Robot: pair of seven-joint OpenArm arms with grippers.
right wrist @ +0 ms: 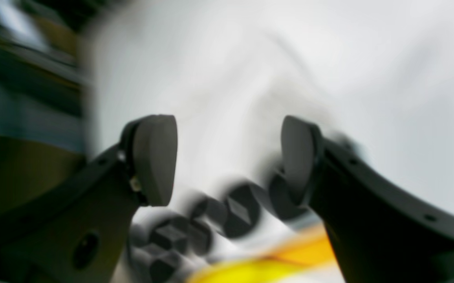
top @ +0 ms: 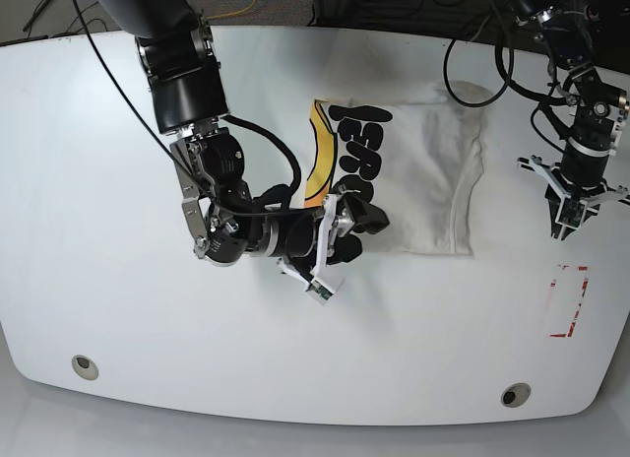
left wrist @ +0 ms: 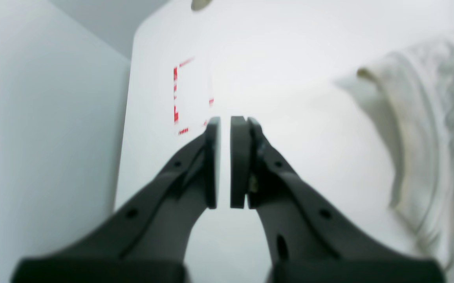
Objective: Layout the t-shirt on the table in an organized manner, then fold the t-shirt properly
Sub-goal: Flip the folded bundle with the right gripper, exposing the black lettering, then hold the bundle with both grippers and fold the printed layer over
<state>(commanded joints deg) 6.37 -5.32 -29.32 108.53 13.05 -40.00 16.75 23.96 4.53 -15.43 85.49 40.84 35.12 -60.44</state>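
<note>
The off-white t-shirt (top: pixel 423 171) lies in a folded, rumpled block at the middle of the white table (top: pixel 98 230), with black letters and an orange-yellow arc showing at its left side. My right gripper (top: pixel 359 235) is open at the shirt's lower left edge. In the right wrist view it (right wrist: pixel 227 125) stands open just above the blurred black letters (right wrist: pixel 235 212), holding nothing. My left gripper (top: pixel 568 221) is to the right of the shirt, apart from it. In the left wrist view its pads (left wrist: pixel 225 118) are almost together and empty, with the shirt (left wrist: pixel 427 118) off to the side.
A red tape rectangle (top: pixel 568 299) is marked on the table just past the left gripper, and also shows in the left wrist view (left wrist: pixel 180 98). Two round grommets (top: pixel 85 366) (top: pixel 510 395) sit near the front edge. Cables hang behind the table's far edge.
</note>
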